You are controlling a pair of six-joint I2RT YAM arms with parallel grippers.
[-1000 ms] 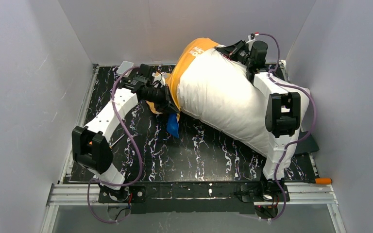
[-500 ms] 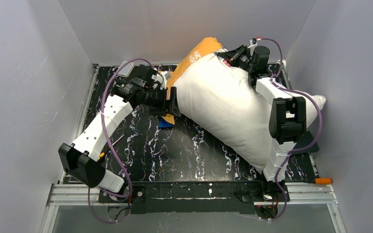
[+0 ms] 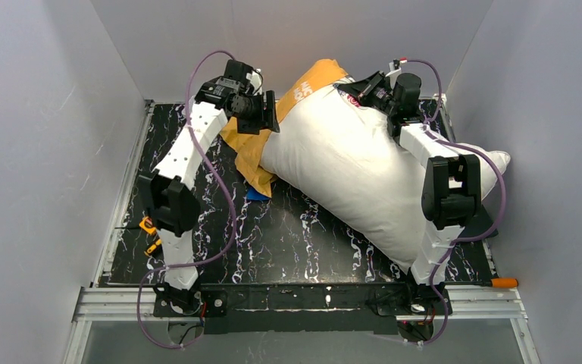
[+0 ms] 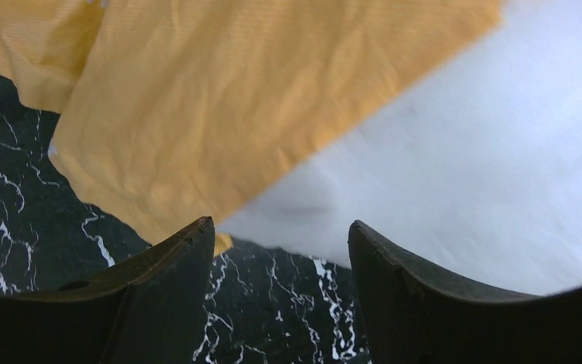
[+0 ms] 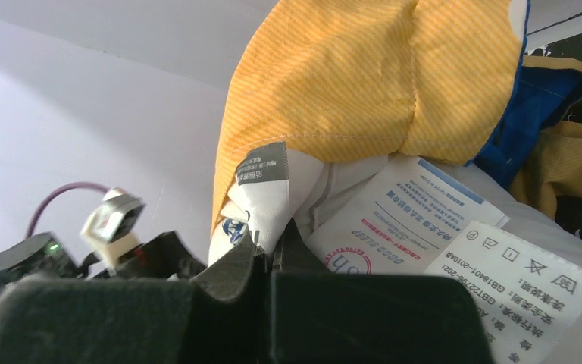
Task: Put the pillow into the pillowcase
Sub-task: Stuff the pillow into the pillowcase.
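Top external view: the white pillow (image 3: 364, 167) lies across the counter (image 3: 311, 235) from 12 to 4 o'clock, its far end capped by the orange pillowcase (image 3: 314, 80). Left fingers (image 4: 167, 296) hang spread and empty at 11 o'clock; right fingers (image 5: 235, 288) pinch the pillow's labelled corner.

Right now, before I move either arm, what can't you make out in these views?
Pillowcase mouth: top view, covered by the pillow and its own folds.
Its blue printed side: top view, only a scrap shows from under the pillow.
Right fingers, shut on the pillow's labelled corner: right wrist view, the fingers themselves hide whether the orange hem is pinched too.
Pillow's near edge: top view, partly behind the right arm.
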